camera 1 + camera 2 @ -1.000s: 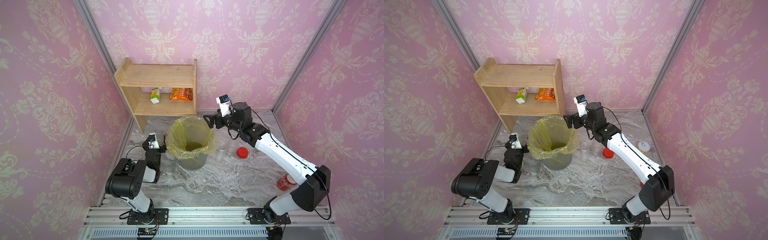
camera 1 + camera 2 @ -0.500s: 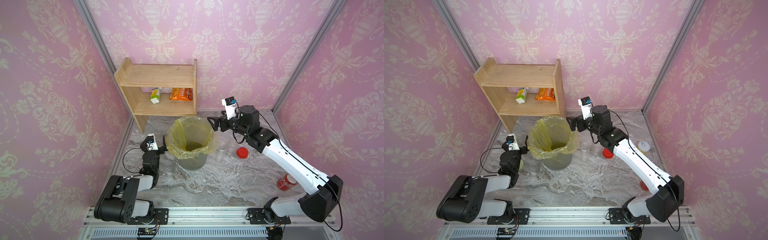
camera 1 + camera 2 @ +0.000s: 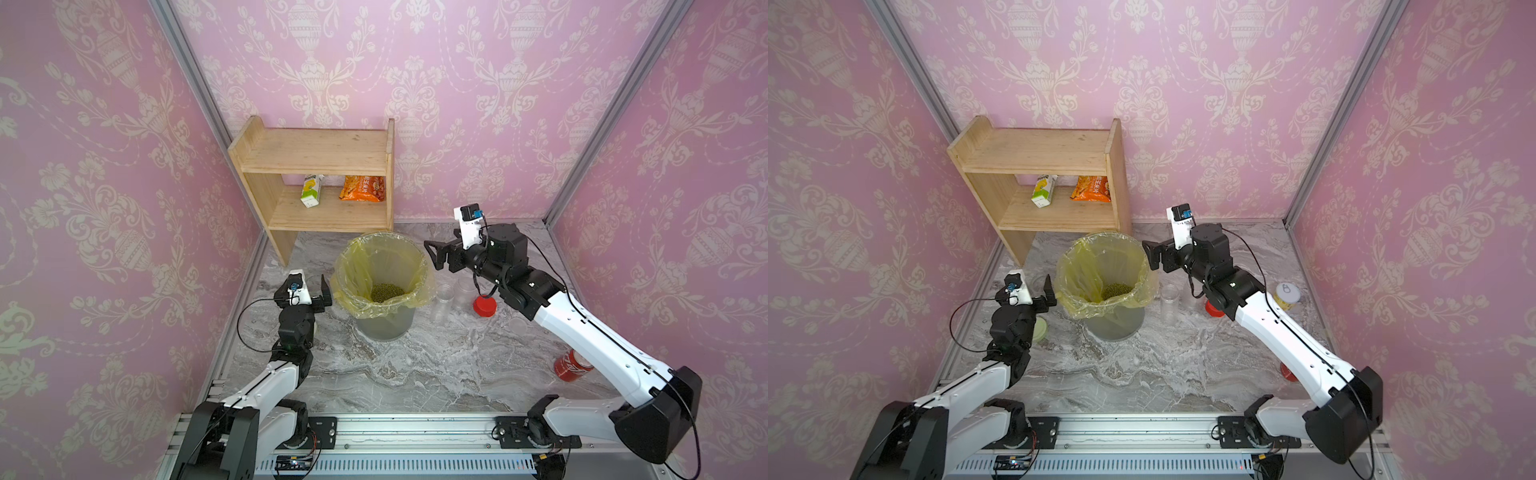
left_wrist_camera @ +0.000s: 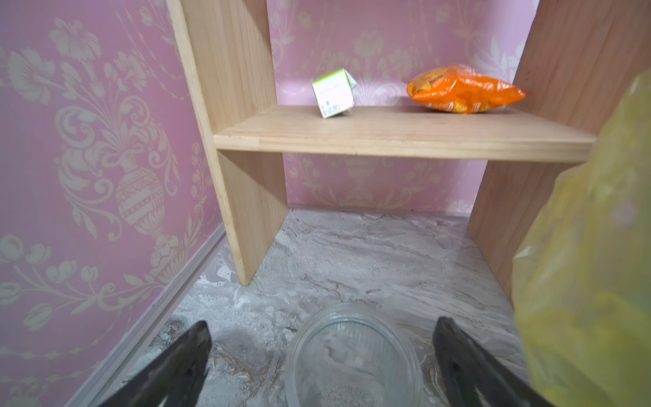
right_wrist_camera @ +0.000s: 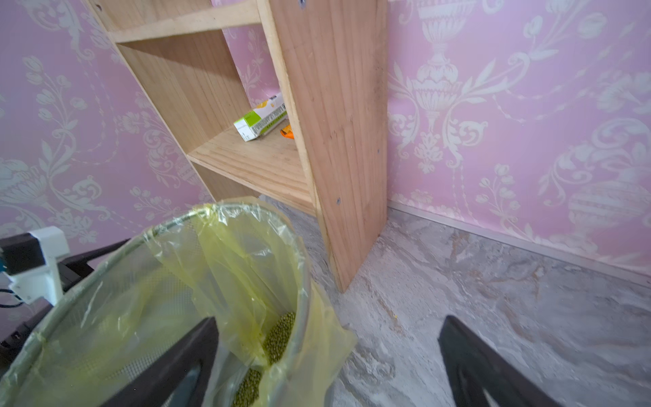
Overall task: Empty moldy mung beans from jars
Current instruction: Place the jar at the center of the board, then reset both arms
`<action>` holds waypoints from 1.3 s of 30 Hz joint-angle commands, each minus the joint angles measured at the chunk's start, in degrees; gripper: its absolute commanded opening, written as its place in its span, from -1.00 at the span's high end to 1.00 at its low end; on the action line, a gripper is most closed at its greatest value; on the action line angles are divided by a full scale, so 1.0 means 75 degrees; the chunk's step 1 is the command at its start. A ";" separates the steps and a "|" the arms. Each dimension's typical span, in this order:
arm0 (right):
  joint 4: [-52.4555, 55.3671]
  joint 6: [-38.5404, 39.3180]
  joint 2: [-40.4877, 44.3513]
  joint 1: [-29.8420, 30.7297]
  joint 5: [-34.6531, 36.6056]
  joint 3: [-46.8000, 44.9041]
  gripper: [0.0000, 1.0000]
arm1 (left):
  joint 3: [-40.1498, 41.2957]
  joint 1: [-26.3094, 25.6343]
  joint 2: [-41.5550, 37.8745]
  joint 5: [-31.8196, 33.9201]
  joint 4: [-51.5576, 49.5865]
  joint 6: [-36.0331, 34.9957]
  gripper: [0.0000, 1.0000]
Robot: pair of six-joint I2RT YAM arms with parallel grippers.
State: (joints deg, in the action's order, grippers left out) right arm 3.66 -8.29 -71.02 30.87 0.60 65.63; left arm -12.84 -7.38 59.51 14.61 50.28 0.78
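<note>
The mung beans [image 3: 387,292] lie as a green heap inside the yellow-bagged bin [image 3: 415,266], also seen in the right wrist view [image 5: 278,338]. Two clear lidless jars [image 3: 444,297] [image 3: 463,289] stand right of the bin and look empty. A wide ribbed jar [image 4: 352,356], lidless and empty, stands left of the bin between the fingers of my open left gripper [image 4: 322,326] [image 3: 309,286], untouched. My right gripper [image 3: 434,255] [image 5: 329,323] hovers open beside the bin's right rim, holding nothing.
A red lid [image 3: 484,306] lies by the two jars, and a pale green lid [image 3: 1040,328] under my left arm. A yellow tin [image 3: 1287,296] and red drink can [image 3: 572,365] stand at the right. A wooden shelf [image 3: 316,158] holds a carton and snack bag.
My right gripper has drawn back to the right from over the bin's rim. My left gripper has risen a little, staying beside the bin. Both stay open.
</note>
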 commanded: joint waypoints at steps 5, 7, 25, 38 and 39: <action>-0.1588 0.0869 0.1773 -0.0112 0.2629 -0.2336 -1.00 | 0.0420 -0.0063 -0.0054 0.0459 0.0169 -0.0414 -0.98; -0.1887 0.0993 0.2229 -0.0179 0.2987 -0.2893 -0.99 | 0.0700 -0.0065 -0.0266 0.0898 0.0498 -0.0318 -0.98; -0.4209 0.0808 0.2704 -0.2032 0.4050 -0.6215 -1.00 | 0.0874 -0.0053 0.0358 0.0899 0.0872 -0.0770 -0.98; -0.4985 0.0449 0.1070 -0.3550 0.3234 -0.6288 -1.00 | 0.0642 -0.0022 0.1462 0.0482 0.1447 -0.0892 -0.98; -0.5073 0.0449 0.0867 -0.3608 0.3146 -0.6248 -1.00 | 0.0591 -0.0002 0.1715 0.0447 0.1595 -0.0849 -0.98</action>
State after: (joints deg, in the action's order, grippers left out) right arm -31.11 -3.27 -62.08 4.51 26.65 18.11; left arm -7.22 -7.38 68.99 19.57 62.83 -4.10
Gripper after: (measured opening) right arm 0.998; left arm 0.992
